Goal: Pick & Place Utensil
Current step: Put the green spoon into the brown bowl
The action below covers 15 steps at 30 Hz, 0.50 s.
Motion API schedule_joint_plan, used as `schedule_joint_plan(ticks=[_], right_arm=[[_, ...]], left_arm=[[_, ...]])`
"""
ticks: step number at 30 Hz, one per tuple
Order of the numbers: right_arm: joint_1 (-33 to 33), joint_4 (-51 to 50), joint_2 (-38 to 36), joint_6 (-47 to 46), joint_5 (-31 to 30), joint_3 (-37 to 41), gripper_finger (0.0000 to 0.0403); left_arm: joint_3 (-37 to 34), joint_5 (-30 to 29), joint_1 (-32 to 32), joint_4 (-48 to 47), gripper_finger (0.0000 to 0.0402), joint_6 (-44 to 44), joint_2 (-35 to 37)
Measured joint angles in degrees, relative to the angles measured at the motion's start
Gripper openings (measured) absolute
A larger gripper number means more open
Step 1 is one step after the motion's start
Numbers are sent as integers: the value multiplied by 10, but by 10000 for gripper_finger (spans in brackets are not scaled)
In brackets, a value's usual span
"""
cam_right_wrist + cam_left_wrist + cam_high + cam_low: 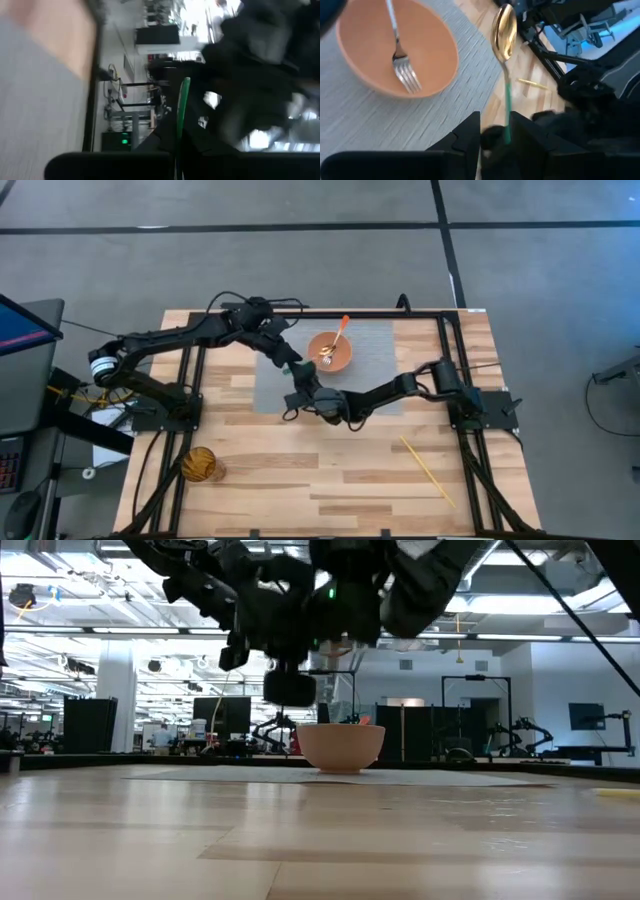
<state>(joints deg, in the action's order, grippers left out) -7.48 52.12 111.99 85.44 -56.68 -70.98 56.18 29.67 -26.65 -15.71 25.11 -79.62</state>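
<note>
Above table (300,470), left gripper (495,131) open around spoon (503,37) (gold bowl).

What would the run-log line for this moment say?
left pincer: open around gold spoon with green handle | right pincer: on handle | orange bowl: holds silver fork

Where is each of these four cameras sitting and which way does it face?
High: overhead, straight down; both arms meet beside the orange bowl on the grey mat.
Low: table height, level across; arms overhang the bowl.
Left wrist: past the left gripper open around a gold spoon with green handle, toward the bowl and silver fork.
Right wrist: past the right gripper, the green handle between its fingers.
Shared: bowl, spoon.
</note>
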Motion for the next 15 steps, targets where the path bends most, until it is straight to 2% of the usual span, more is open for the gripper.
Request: schedule_joint_plan(ticks=[4, 7, 13, 15], right_arm=[[-18, -17, -56, -64, -35, 1, 1], [-28, -40, -113, -120, -54, 4, 1], [-43, -110, -240, -316, -26, 67, 1], [-34, -156, -288, -409, 33, 107, 1]], left_arm=[[1, 9, 0, 10, 104, -7, 17], [-1, 3, 0, -10, 104, -47, 38], [0, 3, 2, -4, 104, -148, 113], [-1, 2, 8, -7, 104, -183, 139]])
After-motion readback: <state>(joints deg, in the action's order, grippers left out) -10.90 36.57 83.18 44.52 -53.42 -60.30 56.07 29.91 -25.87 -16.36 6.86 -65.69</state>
